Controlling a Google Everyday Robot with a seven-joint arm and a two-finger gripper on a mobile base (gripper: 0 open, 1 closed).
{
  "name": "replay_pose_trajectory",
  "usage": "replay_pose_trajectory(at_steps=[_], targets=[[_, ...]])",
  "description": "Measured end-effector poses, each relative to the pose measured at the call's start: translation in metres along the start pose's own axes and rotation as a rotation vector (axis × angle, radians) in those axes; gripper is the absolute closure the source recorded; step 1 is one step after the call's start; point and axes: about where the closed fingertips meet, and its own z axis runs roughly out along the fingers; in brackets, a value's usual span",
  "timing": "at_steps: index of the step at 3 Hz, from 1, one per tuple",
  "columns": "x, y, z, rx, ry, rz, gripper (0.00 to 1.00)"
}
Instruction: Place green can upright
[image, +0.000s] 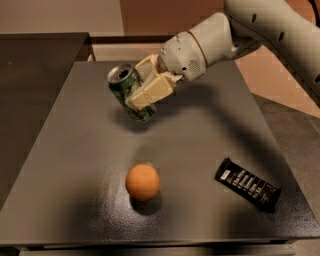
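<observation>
The green can (126, 89) is dark green with pale markings and a silver top with a pull tab. It is held off the dark grey table (75, 150), tilted with its top up and to the left. My gripper (144, 90) is shut on the can's side, its cream fingers (152, 91) clamping the can's middle. The white arm reaches in from the upper right.
An orange ball (142, 182) sits on the table in front of the can. A flat black snack bar wrapper (247, 184) lies at the front right. A darker counter (35, 65) adjoins the table on the left.
</observation>
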Motion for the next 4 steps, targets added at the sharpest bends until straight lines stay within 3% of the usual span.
replay_pose_trajectory(at_steps=[2,4], targets=[[-0.001,-0.006,0.023,-0.022,-0.174,-0.004,1.00],[0.009,-0.024,0.040,0.012,-0.245,0.066,1.00]])
